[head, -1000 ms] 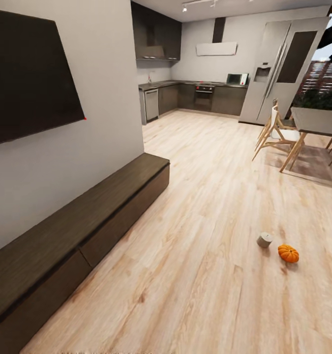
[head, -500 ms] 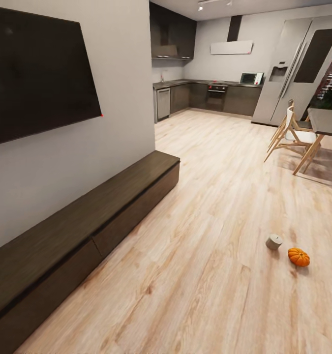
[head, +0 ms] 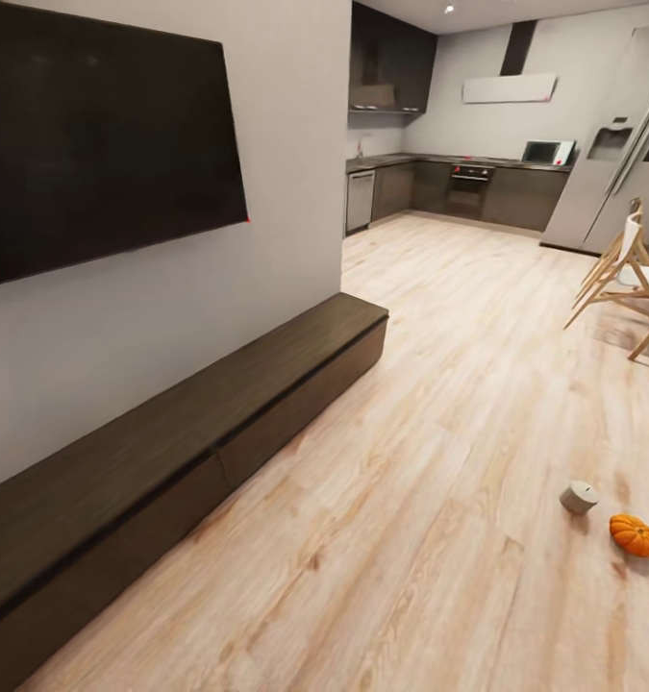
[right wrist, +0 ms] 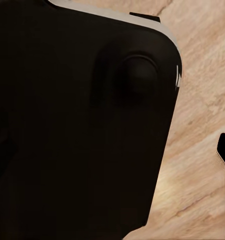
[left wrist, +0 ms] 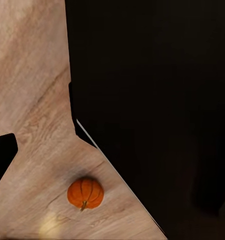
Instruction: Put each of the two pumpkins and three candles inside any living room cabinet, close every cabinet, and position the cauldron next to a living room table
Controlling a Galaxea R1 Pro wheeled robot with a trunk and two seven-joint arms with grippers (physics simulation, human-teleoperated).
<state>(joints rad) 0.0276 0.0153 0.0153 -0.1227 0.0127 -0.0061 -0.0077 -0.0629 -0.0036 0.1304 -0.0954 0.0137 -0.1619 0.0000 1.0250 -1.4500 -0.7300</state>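
We are looking from the head view along the cabinet (head: 199,423), the long, low dark-brown console that runs against the grey wall under a big black wall screen (head: 93,154). Its drawer fronts sit flush with one another, so every drawer we can see is shut, and we cannot tell what lies inside. Its flat top is bare along the stretch in view, from the near end at the picture's lower left to the far end by the wall's corner. Out on the pale wood floor (head: 411,461), well apart from the cabinet's front, a candle (head: 579,497) stands upright, a squat grey-tan cylinder, and just beside it, a little nearer to us and further from the cabinet, sits a pumpkin (head: 635,534), orange and ribbed; the two are close but not touching. Beyond them, at the right edge of the floor, we see a pale wooden chair (head: 627,279), and further back the kitchen with dark units, an oven (head: 466,190) and a tall grey fridge (head: 617,144). In the left wrist view another pumpkin (left wrist: 85,193) rests on the floor boards with its short stem showing, close to the edge of a large dark body that covers much of that picture. As for the pincers, we cannot tell from these pictures whether either is released or clenched, or whether it grasps anything: the right wrist view gives us a broad black rounded shape over the floor boards and only a black fingertip at the right edge.
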